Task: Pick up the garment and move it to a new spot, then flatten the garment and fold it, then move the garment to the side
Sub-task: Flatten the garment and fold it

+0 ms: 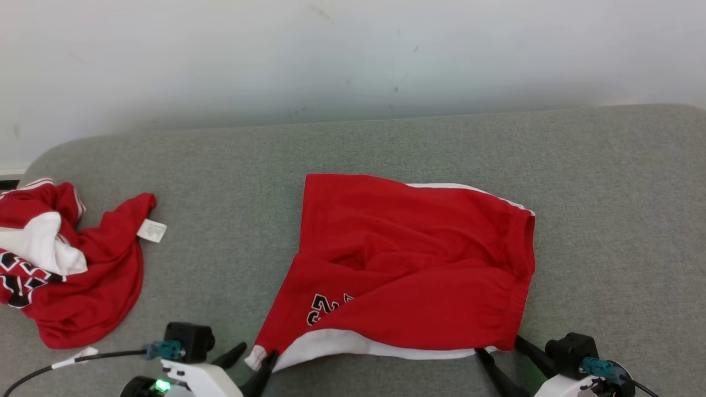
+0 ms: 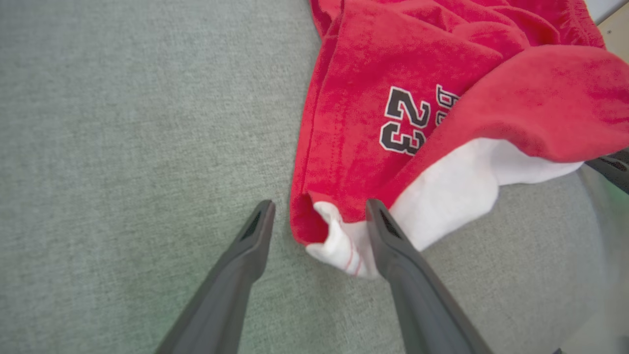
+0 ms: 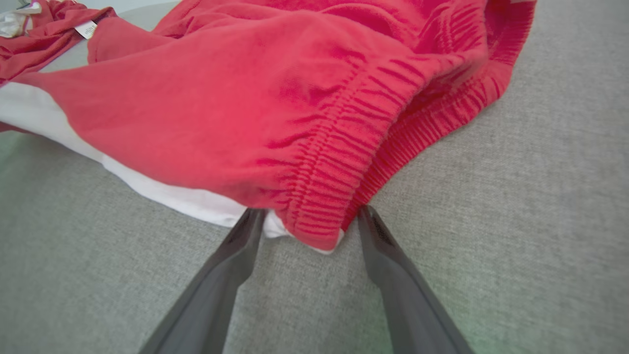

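Observation:
The garment is a pair of red shorts with white trim and a black "23", lying folded over itself in the middle of the grey surface. My left gripper stands open at its near left corner. In the left wrist view the white-and-red hem corner lies between the spread fingers of that gripper. My right gripper is open at the near right corner. The right wrist view shows the elastic waistband corner sitting between that gripper's fingertips, with no grip on the cloth.
A second red, white and black garment lies crumpled at the far left, its white label showing. The grey padded surface ends at a white wall behind. Its rounded corners are at the back left and back right.

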